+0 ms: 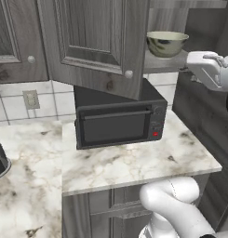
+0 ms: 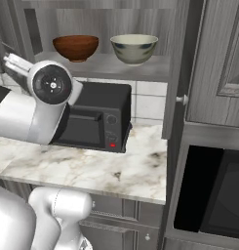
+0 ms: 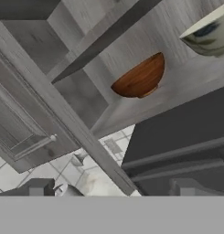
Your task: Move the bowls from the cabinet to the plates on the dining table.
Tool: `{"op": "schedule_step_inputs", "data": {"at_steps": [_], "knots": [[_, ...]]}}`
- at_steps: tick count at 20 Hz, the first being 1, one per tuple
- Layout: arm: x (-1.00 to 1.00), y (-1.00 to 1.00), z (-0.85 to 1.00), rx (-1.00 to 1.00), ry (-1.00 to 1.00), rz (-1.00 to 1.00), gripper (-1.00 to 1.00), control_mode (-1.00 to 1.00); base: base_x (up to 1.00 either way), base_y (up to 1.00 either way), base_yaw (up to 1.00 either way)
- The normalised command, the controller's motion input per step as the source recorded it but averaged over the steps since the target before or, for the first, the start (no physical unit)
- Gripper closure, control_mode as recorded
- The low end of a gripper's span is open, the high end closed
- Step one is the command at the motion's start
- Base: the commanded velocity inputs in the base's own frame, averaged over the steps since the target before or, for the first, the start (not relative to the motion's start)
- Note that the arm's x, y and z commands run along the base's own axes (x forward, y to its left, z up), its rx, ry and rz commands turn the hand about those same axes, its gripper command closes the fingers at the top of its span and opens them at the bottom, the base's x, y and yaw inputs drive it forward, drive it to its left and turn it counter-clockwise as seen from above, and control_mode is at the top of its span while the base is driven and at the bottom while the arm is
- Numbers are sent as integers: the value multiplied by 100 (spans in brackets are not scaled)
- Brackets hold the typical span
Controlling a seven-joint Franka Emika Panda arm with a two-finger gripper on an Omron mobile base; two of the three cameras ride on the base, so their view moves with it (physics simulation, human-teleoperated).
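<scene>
Both bowls sit on the open cabinet shelf above the black microwave: the reddish-brown bowl to the left, the pale cream-green bowl just beside it, apart and upright. Neither has been lifted, so by my judgement the whole task remains: each bowl must be grasped and carried to a plate. In the hand view the gripper looks at the brown bowl from the side, well short of it, its fingers spread wide and holding nothing.

No readable text, labels or numbers anywhere.
</scene>
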Motion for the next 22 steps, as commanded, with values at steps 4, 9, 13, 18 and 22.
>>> {"op": "schedule_step_inputs", "data": {"at_steps": [4,9,13,18,22], "knots": [[47,0,0,0,0,0,-100,-100,0,0,0],[53,0,0,0,0,0,-100,-100,0,0,0],[55,0,0,0,0,0,-100,-100,0,0,0],[53,0,0,0,1,0,-100,-100,0,0,0],[36,16,0,0,1,2,-100,-100,0,0,0]]}}
